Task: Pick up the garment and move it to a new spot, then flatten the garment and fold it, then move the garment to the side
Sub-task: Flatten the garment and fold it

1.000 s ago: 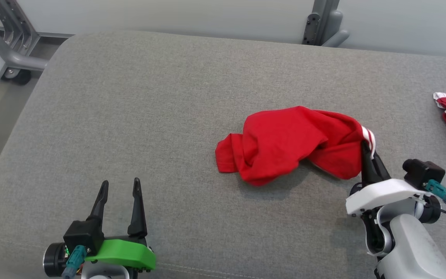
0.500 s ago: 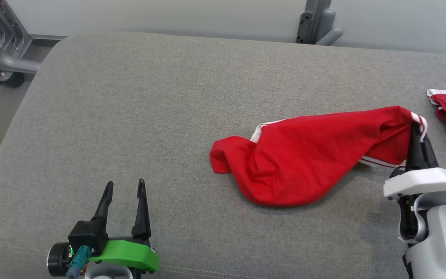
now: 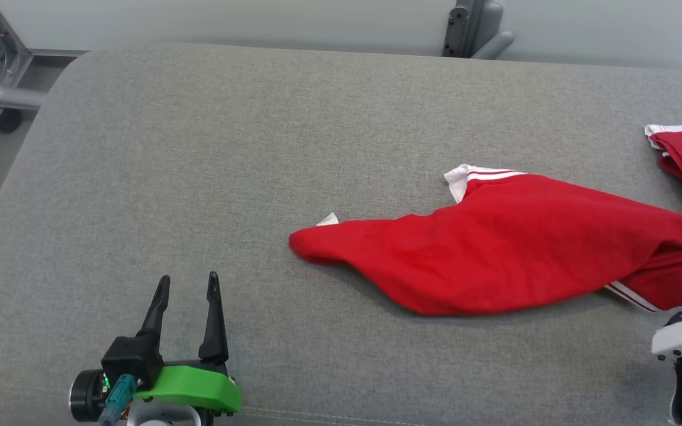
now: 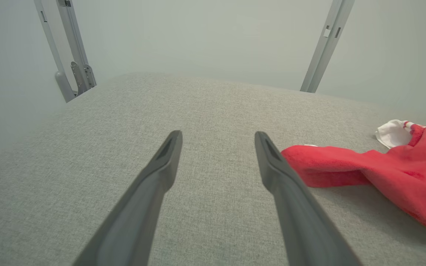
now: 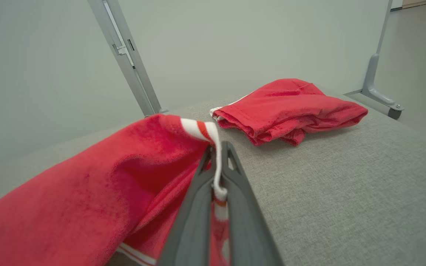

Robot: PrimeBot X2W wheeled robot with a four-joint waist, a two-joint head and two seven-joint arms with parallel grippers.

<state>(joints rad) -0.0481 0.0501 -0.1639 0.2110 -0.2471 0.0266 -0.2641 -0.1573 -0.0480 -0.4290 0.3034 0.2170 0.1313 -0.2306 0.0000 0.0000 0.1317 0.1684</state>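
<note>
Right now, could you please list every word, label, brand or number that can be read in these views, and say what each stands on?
No text can be read in these views.
Small white tag at the left tip of the red garment: too small to read, if it is printed at all.
White stripes on the garment's trim: plain bands, no lettering.

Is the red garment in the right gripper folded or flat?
Neither: the red white-striped garment lies stretched but rumpled, edge pinched in shut right gripper.
</note>
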